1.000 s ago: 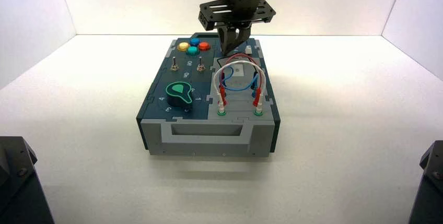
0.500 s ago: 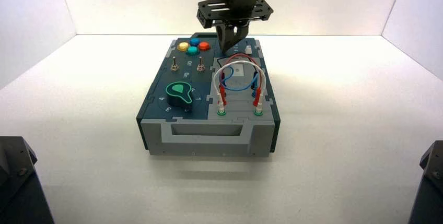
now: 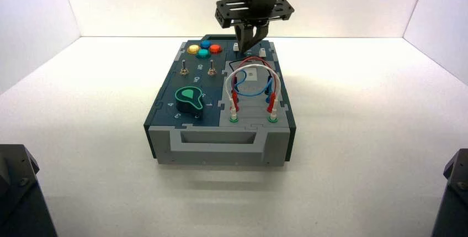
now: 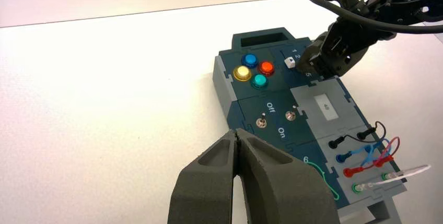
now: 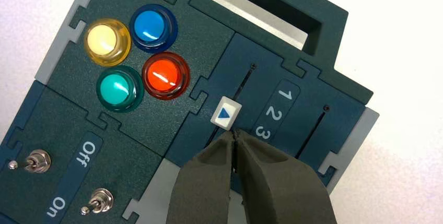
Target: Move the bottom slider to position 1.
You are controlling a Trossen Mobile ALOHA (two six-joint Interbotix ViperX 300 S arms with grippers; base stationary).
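Note:
The box [image 3: 218, 147] bears two alike white slider knobs at its far end. The slider at work is the one next to the coloured buttons. Its knob [image 3: 236, 46] carries a blue arrow and sits beside the printed 2 and 3 in the right wrist view [image 5: 225, 113]. It also shows in the left wrist view [image 4: 289, 63]. My right gripper [image 5: 235, 132] is shut, its tips just in front of that knob, right of it in the high view [image 3: 246, 48]. The other slider knob [image 3: 262, 52] is hidden in the right wrist view. I cannot tell which slider is the bottom one. My left gripper [image 4: 237, 132] is shut and empty, off the box's left side.
Four round buttons [image 3: 204, 49] stand left of the sliders. Two metal toggle switches [image 3: 184, 71] and a green knob [image 3: 189, 99] lie nearer me. White, red and blue wires [image 3: 251, 77] arch over the box's right half, close below the right gripper.
My right gripper has shifted right. The knob by the buttons, covered by the fingers before, now shows to their left.

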